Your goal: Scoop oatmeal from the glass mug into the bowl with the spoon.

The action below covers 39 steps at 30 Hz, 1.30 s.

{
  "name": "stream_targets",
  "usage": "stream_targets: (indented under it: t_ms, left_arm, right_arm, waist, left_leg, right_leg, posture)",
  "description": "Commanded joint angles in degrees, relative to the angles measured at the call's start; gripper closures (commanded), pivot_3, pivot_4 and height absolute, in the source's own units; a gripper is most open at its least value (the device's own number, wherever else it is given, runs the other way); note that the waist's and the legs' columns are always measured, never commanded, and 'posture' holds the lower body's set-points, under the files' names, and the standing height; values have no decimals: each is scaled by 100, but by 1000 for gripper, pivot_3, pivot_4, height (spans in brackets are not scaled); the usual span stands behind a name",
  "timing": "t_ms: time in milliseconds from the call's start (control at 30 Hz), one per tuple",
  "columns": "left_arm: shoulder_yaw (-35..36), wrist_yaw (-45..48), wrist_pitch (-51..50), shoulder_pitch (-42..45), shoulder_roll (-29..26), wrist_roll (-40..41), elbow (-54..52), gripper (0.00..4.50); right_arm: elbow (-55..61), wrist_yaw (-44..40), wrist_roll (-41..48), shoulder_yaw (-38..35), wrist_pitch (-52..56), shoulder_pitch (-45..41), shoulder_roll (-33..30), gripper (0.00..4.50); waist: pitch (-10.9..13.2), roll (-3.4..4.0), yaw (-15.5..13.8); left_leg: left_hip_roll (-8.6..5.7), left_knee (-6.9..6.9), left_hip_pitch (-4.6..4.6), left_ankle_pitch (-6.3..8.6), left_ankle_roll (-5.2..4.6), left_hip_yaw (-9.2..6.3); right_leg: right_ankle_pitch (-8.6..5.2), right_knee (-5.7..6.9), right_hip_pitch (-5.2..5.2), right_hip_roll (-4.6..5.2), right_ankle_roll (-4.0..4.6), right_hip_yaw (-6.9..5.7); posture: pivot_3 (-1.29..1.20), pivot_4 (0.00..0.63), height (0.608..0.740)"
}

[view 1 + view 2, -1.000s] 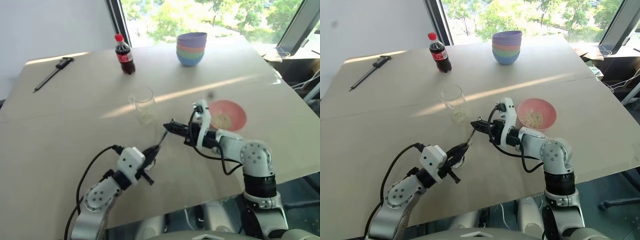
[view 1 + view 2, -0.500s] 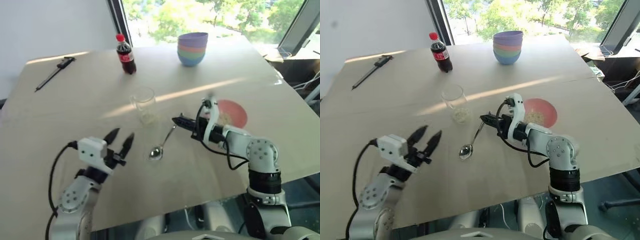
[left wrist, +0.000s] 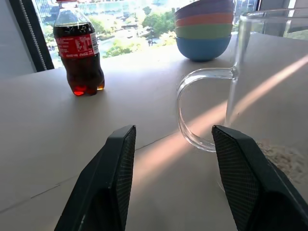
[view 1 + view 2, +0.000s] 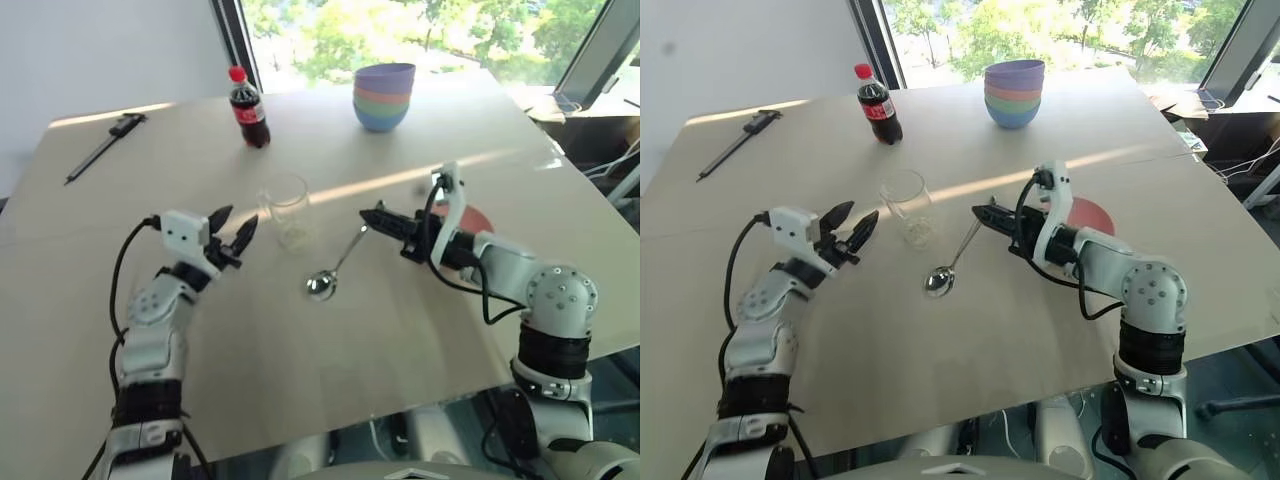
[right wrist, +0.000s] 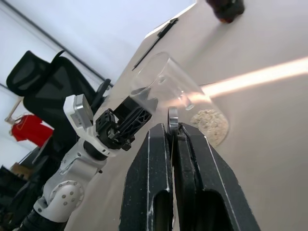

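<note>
The right hand [image 4: 372, 215] and its arm hide most of the bowl [image 4: 478, 218]; its contents cannot be seen.

Bright daylight floods in from the windows beyond the pale wooden bench [image 4: 300, 340]; a glaring sun stripe crosses it past both tools; nearby objects in the wrist views look soft.

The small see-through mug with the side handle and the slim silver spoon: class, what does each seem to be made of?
The small see-through mug with the side handle: apparently clear glass, glossy; the table and oat flakes show through it. The slim silver spoon: probably polished metal; its oval bowl shines like a mirror.
</note>
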<state>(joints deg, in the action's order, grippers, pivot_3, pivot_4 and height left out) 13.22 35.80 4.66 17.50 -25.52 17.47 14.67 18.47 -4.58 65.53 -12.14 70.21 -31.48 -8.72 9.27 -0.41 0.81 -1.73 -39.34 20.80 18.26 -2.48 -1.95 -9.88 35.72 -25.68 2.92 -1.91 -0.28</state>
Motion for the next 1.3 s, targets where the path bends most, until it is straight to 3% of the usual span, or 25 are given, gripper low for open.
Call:
stream_targets:
  t_ms: [33, 300, 800, 867, 1033, 1300]
  left_arm:
    - [-107, 210, 447, 480, -71, -184, 689, 1924]
    - [-251, 609, 1038, 1324, -72, -325, 2000, 1924]
    - [-345, 909, 1612, 2138, 78, -529, 3343, 1924]
    - [-347, 942, 1680, 2153, 81, -525, 3427, 2442]
    - [-330, 967, 1824, 2081, 38, -510, 3547, 4488]
    - [-281, 875, 1772, 1884, 60, -470, 3320, 4488]
  right_arm:
    - [216, 147, 230, -85, -94, -56, -56, 4500]
    - [287, 438, 429, -107, -202, 0, -199, 4500]
    - [319, 505, 466, 102, -351, 95, -314, 4500]
    - [317, 499, 476, 123, -360, 96, -338, 4500]
    - [281, 482, 465, 180, -390, 74, -378, 4500]
    - [90, 426, 451, 88, -481, -294, -571, 4500]
  waist:
    - [0, -1, 2]
    - [0, -1, 3]
    - [0, -2, -2]
    - [0, -2, -2]
    - [-6, -9, -4]
    - [-8, -7, 33]
  left_leg:
    - [0, 0, 1, 1, -1, 0]
    - [2, 0, 3, 9, -16, -1]
    - [1, -1, 6, 11, -20, -2]
    - [1, 0, 6, 11, -19, -2]
    - [1, -1, -1, 12, -21, -3]
    - [3, -2, -12, 13, -25, 0]
  right_leg:
    - [0, 1, 0, 0, 0, -1]
    - [0, 2, -2, 5, -1, -1]
    - [1, 4, -2, 9, -2, -3]
    - [1, 4, -2, 9, -2, -3]
    - [1, 8, 0, 12, -2, -3]
    - [2, 21, 3, 7, -1, 2]
  posture:
    - [0, 150, 740]
    - [0, 150, 740]
    - [0, 150, 740]
    - [0, 150, 740]
    - [0, 150, 740]
    - [0, 150, 740]
